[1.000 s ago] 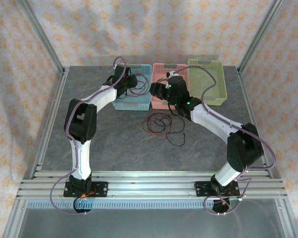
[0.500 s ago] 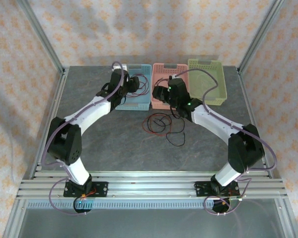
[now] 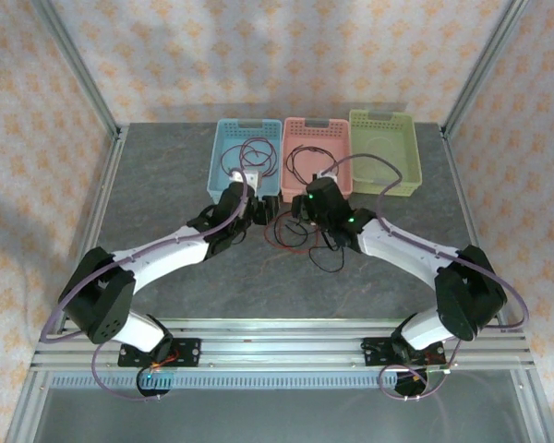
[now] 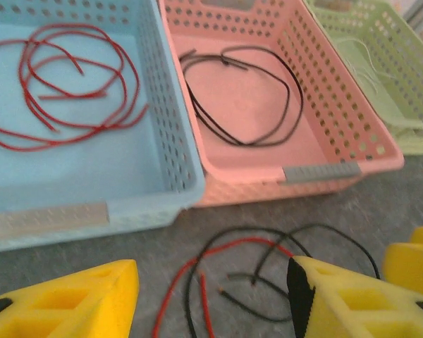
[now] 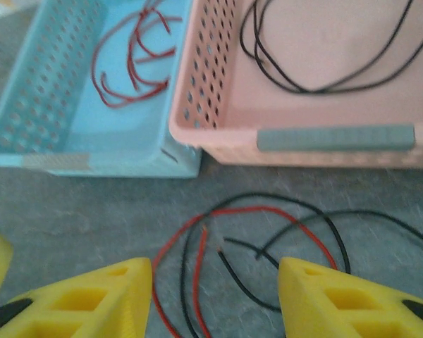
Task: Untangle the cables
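**Loose tangle lies in front of the baskets, both grippers open over it**

The cables yet unsorted [image 3: 294, 231] lie as a small knot of red and black strands on the grey bench [image 3: 166, 185], just in front of the blue basket [image 3: 223, 148] and the pink basket [image 3: 295, 129]. In the left wrist view the red loop crosses the black ones [image 4: 248, 241], with loose ends pointing inward. A red cable [image 4: 70, 94] is coiled in the blue basket and a black one [image 4: 257, 144] in the pink basket. A whitish strand [image 4: 370, 63] rests in the green basket [image 3: 411, 175].

The left gripper [image 4: 211, 310] stands wide over the tangle, holding nothing. The right gripper [image 5: 215, 303] faces it from the other side, also spread wide with the strands [image 5: 257, 209] on the bench between its fingers; whether either touches a cable I cannot tell.
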`<state>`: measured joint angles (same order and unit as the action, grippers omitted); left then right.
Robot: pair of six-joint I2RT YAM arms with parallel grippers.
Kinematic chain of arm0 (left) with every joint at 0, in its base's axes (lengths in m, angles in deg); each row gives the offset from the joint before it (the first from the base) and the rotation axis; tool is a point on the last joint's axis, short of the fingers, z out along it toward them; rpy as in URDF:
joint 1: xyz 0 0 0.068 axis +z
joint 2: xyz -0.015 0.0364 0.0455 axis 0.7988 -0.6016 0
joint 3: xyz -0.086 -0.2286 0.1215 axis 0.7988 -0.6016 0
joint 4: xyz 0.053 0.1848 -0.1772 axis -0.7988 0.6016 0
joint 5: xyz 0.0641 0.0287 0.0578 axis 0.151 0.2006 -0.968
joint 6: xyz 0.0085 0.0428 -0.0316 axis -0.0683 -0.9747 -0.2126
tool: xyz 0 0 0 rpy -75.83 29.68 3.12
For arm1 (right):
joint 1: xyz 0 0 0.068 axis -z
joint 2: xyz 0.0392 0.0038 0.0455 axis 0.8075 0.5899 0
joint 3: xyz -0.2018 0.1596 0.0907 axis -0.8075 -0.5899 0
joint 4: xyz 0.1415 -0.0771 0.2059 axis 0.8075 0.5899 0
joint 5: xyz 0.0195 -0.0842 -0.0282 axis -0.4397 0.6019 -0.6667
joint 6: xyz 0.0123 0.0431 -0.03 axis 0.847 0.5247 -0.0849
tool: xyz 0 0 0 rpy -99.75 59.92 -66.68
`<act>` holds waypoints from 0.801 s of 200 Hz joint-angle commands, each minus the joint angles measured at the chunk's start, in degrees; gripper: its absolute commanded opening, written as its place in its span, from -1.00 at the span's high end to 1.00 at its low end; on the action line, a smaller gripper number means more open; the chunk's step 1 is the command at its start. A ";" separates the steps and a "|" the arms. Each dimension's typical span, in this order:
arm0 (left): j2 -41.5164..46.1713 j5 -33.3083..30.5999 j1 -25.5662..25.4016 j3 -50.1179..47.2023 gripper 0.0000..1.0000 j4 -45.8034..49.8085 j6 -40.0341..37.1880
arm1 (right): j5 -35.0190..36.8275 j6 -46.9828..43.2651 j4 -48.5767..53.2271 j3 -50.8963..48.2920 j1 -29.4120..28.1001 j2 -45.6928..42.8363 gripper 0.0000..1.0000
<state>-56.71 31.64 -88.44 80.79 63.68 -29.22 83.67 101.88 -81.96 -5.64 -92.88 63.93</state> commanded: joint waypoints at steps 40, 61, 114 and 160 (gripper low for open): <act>2.73 -0.61 -6.18 -8.20 -0.18 -8.22 6.80 | 5.58 6.12 9.43 -6.51 -1.49 -3.69 0.15; 2.60 -0.15 -8.57 -10.34 -0.18 -9.99 8.10 | 7.93 9.79 16.14 -6.73 -1.49 -3.28 0.21; 0.50 2.49 -13.39 -13.55 -0.18 -17.45 10.54 | 2.70 13.67 18.75 -10.12 0.77 -3.50 0.20; 1.92 1.76 -14.33 -20.55 -0.16 -26.43 18.19 | -3.02 12.99 13.21 -10.77 -1.57 -6.16 0.18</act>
<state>-55.60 34.31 -102.56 64.57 44.88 -16.65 82.64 114.19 -66.27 -16.54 -92.75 60.56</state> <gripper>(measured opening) 0.583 0.405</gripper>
